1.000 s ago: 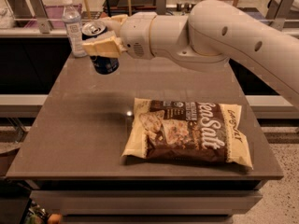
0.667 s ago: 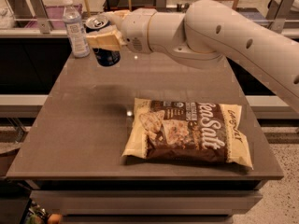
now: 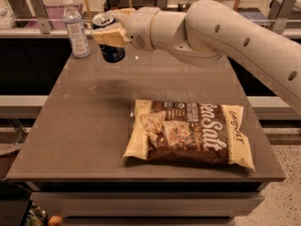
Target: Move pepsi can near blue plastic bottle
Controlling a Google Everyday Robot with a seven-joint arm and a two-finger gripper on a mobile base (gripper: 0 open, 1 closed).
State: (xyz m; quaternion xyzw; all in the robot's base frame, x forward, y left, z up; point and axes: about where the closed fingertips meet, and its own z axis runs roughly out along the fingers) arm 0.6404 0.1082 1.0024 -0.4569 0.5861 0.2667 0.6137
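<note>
Gray-brown counter (image 3: 80, 126) fills most of the frame, with railings and clutter behind it at the top. A white arm (image 3: 235, 36) reaches in from the right edge toward the upper left. Its end effector (image 3: 112, 26) is clamped around a dark blue soda can (image 3: 113, 53), tan fingers (image 3: 109, 36) pressed against the can's sides. The can hangs above the counter's far left part, tipped a little, its silver top showing. Just to its left, at the upper left of the frame, stands a clear water bottle (image 3: 75, 28) with a white cap, upright, close to the can but not touching it. A big bag of chips (image 3: 188, 133) lies flat at the lower right.
</note>
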